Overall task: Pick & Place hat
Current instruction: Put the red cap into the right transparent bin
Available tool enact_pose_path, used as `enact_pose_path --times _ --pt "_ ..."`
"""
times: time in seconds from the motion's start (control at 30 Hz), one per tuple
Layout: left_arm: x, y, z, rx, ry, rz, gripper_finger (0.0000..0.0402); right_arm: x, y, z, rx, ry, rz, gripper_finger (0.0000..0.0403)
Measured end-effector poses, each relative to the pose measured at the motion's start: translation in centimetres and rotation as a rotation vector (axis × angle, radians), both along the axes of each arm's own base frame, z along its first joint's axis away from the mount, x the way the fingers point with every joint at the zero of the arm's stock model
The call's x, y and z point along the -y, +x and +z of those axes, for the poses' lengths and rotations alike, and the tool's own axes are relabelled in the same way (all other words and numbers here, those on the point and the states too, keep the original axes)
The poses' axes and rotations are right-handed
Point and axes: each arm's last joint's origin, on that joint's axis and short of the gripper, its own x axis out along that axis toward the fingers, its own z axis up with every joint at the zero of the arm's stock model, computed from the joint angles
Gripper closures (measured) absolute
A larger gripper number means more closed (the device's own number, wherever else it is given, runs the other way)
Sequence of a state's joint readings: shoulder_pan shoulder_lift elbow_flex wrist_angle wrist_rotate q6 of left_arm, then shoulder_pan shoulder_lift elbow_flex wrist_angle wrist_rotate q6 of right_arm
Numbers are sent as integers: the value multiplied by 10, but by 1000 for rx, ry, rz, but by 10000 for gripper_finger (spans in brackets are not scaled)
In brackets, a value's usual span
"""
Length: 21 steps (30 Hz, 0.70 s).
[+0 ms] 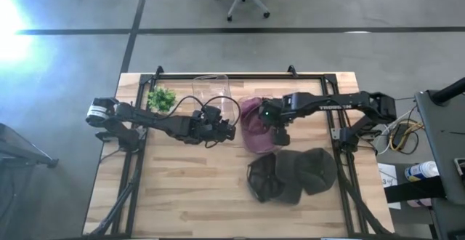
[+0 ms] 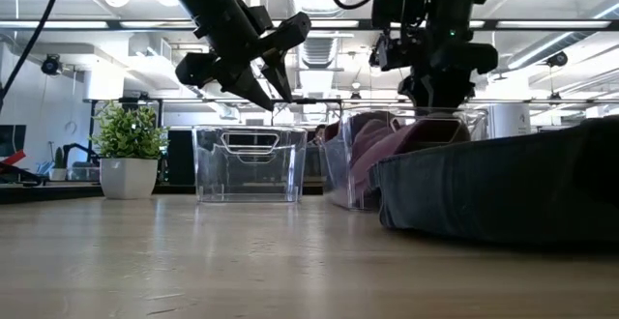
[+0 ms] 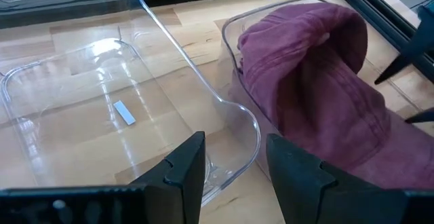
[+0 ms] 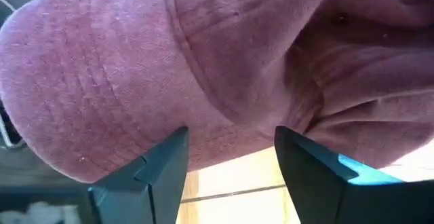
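A maroon hat (image 3: pixel 312 81) sits in a clear bin (image 3: pixel 230 27) and bulges above its rim; it also shows in the high view as the hat (image 1: pixel 254 120) and in the low view as the hat (image 2: pixel 387 140). My right gripper (image 4: pixel 230 163) is open and hovers just above the hat's crown (image 4: pixel 203 61), fingers pointing down. In the low view the right gripper (image 2: pixel 435 97) stands over the bin. My left gripper (image 3: pixel 234 170) is open above the near corner of a second, empty clear bin (image 3: pixel 102 115), beside the hat. In the high view the left gripper (image 1: pixel 224 129) is just left of the hat and the right gripper (image 1: pixel 278 132) is over it.
Dark hats (image 1: pixel 294 171) lie piled on the table near the hat's bin, toward the near right; they fill the low view's right as the dark hats (image 2: pixel 503 188). A small potted plant (image 1: pixel 160 98) stands at the far left. Bare wood lies toward the near left.
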<state>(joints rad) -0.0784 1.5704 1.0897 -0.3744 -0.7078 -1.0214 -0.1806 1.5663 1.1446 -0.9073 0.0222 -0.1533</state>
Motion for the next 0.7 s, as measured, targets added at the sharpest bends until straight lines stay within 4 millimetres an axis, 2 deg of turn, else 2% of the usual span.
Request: enact_pose_path --times 0.07,0.17,0.27,0.37,0.4,0.5,0.6,0.7 --pt "0 0 0 -2 1 -1 252 1 0 5 -2 -19 12 190" --pt "0 0 0 -5 4 -3 252 3 -5 27 16 -129 2 191" --pt "0 0 0 -5 4 -3 252 7 -11 57 119 -241 -27 191" --pt "-2 0 0 -5 4 1 252 19 -10 69 218 -280 -72 191" --pt "-2 0 0 -5 4 3 252 25 -9 68 226 -282 -92 191" --pt "-5 0 0 -5 4 9 252 42 -4 49 180 -243 -127 191" --pt "-6 0 0 -6 4 13 252 53 5 19 103 -161 -112 191" --pt "-6 0 0 -6 4 13 252 61 15 -11 46 -154 -83 191"
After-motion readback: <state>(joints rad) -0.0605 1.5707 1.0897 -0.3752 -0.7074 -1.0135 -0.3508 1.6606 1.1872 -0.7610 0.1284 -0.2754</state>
